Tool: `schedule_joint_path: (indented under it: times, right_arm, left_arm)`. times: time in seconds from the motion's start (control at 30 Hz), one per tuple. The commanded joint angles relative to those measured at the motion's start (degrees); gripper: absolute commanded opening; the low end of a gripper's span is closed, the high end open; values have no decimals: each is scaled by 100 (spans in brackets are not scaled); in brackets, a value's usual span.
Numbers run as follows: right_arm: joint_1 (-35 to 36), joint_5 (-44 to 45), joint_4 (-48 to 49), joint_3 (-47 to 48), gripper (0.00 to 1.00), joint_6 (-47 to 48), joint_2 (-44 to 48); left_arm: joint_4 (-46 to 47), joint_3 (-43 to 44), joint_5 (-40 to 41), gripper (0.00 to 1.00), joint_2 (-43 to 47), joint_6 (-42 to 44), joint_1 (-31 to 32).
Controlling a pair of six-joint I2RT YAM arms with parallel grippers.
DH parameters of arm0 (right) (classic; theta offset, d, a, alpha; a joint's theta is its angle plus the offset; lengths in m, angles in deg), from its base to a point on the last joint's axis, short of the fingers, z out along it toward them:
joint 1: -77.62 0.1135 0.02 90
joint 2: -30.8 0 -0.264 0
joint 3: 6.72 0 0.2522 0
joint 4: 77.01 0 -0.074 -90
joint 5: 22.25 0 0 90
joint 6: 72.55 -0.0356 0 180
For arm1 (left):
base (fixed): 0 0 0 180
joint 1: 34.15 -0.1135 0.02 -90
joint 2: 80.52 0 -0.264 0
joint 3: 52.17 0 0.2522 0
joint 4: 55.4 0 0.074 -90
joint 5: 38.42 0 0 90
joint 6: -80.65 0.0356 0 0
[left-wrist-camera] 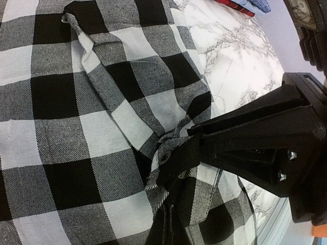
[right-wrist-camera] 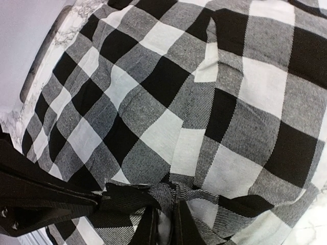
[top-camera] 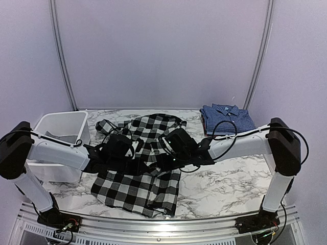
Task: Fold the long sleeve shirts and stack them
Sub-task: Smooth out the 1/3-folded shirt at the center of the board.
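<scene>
left hand (left-wrist-camera: 162, 178) and right hand (right-wrist-camera: 164, 224) clenched on bunched twill buffalo-check shirt (top-camera: 148, 128), folded blue shirt (top-camera: 227, 117) beyond

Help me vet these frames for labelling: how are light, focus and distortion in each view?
Top external: soft even light, lavender cast, only faint shadows around the checked shirt. Left wrist: weave crisp, marble table bright yet legible. Right wrist: wide-angle lens bows the checks; right gripper dark, detail lost.

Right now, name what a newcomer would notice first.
The black-and-white checked shirt sprawls mid-table, the left gripper and right gripper each pinching its cloth. A folded blue shirt lies far right on the marble table; a white bin stands at the left edge.
</scene>
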Motion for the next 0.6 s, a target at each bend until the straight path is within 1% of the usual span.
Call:
schedule_joint_path:
  times: [0.0, 0.07, 0.17, 0.47, 0.57]
  right_arm:
    - [-154, 95, 278, -105, 14, -117, 209]
    - [-154, 102, 242, -105, 22, -82, 233]
    - [-154, 111, 242, -128, 30, -64, 257]
    - [-156, 96, 279, -184, 46, 26, 304]
    - [-154, 102, 286, -192, 48, 46, 296]
  left_arm:
    - [-35, -165, 156, 0, 104, 32, 47]
    - [-35, -193, 212, 0, 84, -8, 52]
    - [-97, -228, 363, 0, 80, -96, 51]
    - [-167, -407, 559, 0, 196, -252, 55]
    - [-176, -473, 586, 0, 247, -275, 55]
